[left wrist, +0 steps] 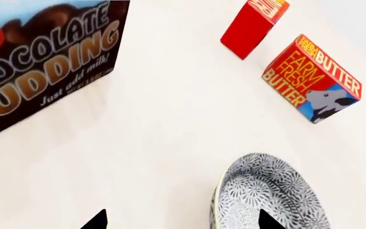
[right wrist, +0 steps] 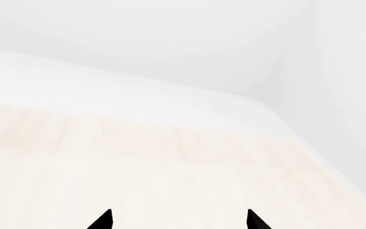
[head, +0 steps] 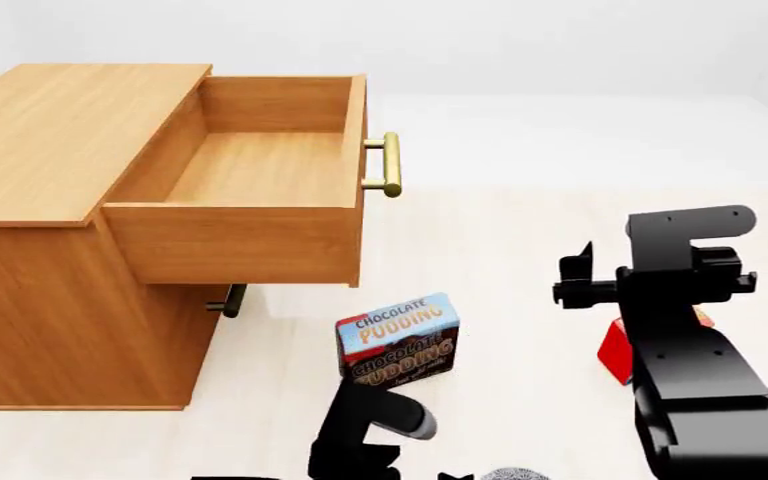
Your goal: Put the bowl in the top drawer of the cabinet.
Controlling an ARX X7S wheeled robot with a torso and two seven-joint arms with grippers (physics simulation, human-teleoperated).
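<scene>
A small round white bowl (left wrist: 269, 195) with a fine grey-blue floral speckle lies on the pale floor at the lower right of the left wrist view; only a sliver of its rim shows at the bottom edge of the head view. One dark fingertip of the left gripper (left wrist: 183, 220) overlaps the bowl's patterned surface, the other stands apart over bare floor, so the jaws are spread and grip nothing. In the head view the light-brown wooden cabinet (head: 37, 150) fills the upper left, its top drawer (head: 244, 225) pulled out and holding nothing, brass bar handle (head: 387, 165) at its front. A chocolate pudding box (head: 400, 340) stands at lower centre. A Farm Fresh Butter box (left wrist: 311, 78) and a red box (left wrist: 253, 26) sit at the upper right of the left wrist view. The right arm (head: 684, 330) rises at the right of the head view; the right gripper (right wrist: 177, 220) has fingertips parted over bare floor
</scene>
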